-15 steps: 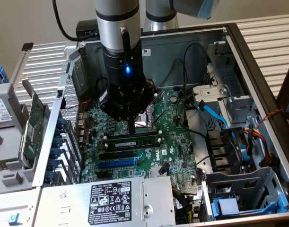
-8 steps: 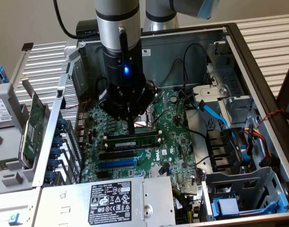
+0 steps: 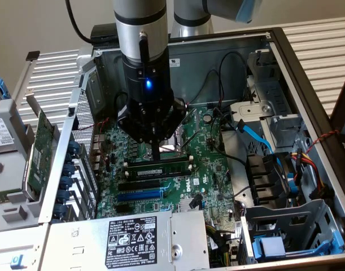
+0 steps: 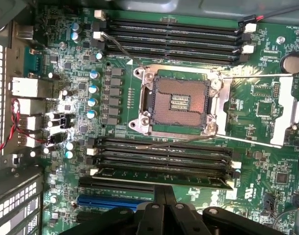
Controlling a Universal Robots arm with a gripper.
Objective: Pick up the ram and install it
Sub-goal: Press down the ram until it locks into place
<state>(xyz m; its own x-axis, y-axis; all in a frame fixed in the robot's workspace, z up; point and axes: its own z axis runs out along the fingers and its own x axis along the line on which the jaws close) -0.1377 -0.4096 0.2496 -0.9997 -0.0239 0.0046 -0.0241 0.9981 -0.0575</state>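
Ram (image 3: 159,167) — a long, narrow green stick — lies in one of the memory slots of the motherboard (image 3: 209,169), inside the open computer case (image 3: 308,73). In the exterior view its long axis runs nearly level across the picture, from a clip at the exterior view's left to a clip at the exterior view's right. In the wrist view the ram (image 4: 161,175) sits in the slot of the lower bank nearest the fingers, parallel to the empty black slots (image 4: 164,152) beside it and to the CPU socket (image 4: 181,100) beyond them.

The gripper (image 3: 156,152) hangs directly over the ram, close to the stick's left-of-centre portion as the exterior view shows it. The jaws are shut, pressed together into a single narrow tip, with nothing held between them. In the wrist view the gripper (image 4: 165,196) points straight at the ram's upper edge; the tip appears to be touching or just above that edge, but contact cannot be confirmed.

Key relation — the ram lies straight below the closed tip, with its long axis crossing the tip's line at right angles. Judged from this, the stick is already placed in its slot, and the work stands at the seating stage. Whether the end clips have latched cannot be told.
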